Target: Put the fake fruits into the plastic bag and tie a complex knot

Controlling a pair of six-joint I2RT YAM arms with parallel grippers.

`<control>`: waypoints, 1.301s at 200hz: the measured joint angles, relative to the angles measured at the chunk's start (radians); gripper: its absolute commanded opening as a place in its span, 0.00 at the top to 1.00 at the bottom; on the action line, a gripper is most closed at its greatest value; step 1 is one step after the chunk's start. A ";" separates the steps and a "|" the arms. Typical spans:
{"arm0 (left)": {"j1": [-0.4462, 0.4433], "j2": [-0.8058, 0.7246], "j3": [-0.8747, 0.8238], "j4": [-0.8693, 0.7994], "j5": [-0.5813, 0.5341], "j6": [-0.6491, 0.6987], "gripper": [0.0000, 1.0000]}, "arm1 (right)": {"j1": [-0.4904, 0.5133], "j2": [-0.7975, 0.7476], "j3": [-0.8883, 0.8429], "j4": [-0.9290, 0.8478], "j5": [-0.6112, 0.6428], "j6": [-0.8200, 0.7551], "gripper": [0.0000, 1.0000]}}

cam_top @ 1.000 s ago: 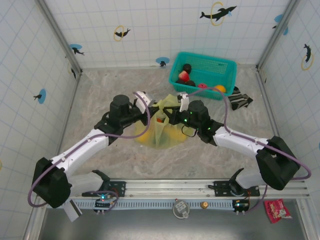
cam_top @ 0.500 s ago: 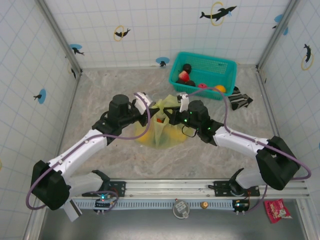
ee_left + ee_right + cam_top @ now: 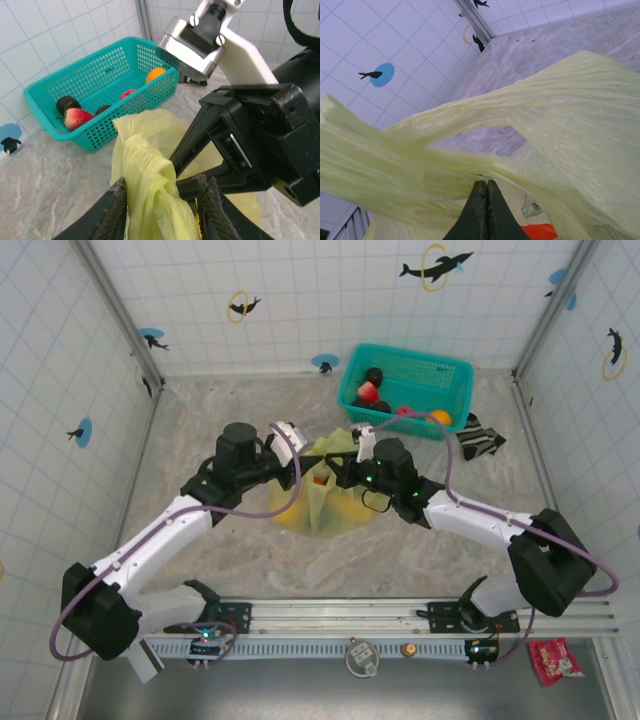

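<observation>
Several fake fruits [image 3: 368,392] sit in the teal basket [image 3: 420,380] at upper right, the plastic bag [image 3: 318,502] mid-frame on the counter [image 3: 200,420] with the right jaws pinched together on its film and the left jaws apart astride a bunched handle [image 3: 145,170]. That loose handle could slip free and the mouth sag shut. Since a second earlier the left arm [image 3: 160,535] has edged toward upper left.

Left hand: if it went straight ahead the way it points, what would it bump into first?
Most likely the thin, crinkly yellow-green plastic bag, bunched right between the fingers of the left hand. What lies behind the bag is hard to judge.
</observation>
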 measured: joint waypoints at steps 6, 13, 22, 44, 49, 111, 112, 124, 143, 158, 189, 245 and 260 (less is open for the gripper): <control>0.000 0.005 0.003 0.004 0.000 0.000 0.60 | 0.000 0.002 0.000 0.001 0.000 0.000 1.00; 0.000 0.011 0.006 0.009 -0.003 0.000 0.60 | 0.000 0.004 0.000 0.000 0.000 0.000 1.00; 0.000 0.021 0.008 0.014 -0.007 -0.002 0.61 | 0.000 0.007 0.000 0.001 0.000 0.000 1.00; 0.000 0.048 0.012 0.028 -0.017 -0.003 0.65 | 0.001 0.010 0.000 0.001 0.000 0.004 1.00; 0.000 0.053 0.014 0.029 -0.018 -0.003 0.66 | 0.001 0.010 0.000 0.001 0.000 0.003 1.00; 0.000 0.075 0.032 0.031 -0.019 0.021 1.00 | 0.002 0.011 0.007 0.000 0.001 0.009 0.63; 0.000 0.075 0.032 0.031 -0.019 0.022 1.00 | 0.002 0.011 0.007 -0.001 0.001 0.008 0.62; 0.000 0.075 0.035 0.031 -0.013 0.027 1.00 | 0.002 0.005 0.007 -0.010 0.001 -0.008 0.60; 0.000 0.075 0.036 0.029 -0.003 0.045 1.00 | 0.000 -0.047 0.007 -0.063 0.001 -0.047 0.60; 0.000 0.072 0.036 0.029 0.003 0.069 1.00 | -0.013 -0.130 0.007 -0.114 -0.008 -0.102 0.60; 0.000 0.053 0.036 0.028 0.021 0.127 1.00 | -0.082 -0.301 0.011 -0.188 -0.075 -0.287 0.60; 0.000 0.016 0.034 0.020 0.079 0.237 1.00 | -0.103 -0.260 0.141 -0.396 -0.231 -0.887 0.31; 0.000 0.008 0.030 0.017 0.098 0.259 1.00 | -0.113 -0.236 0.147 -0.420 -0.274 -1.001 0.31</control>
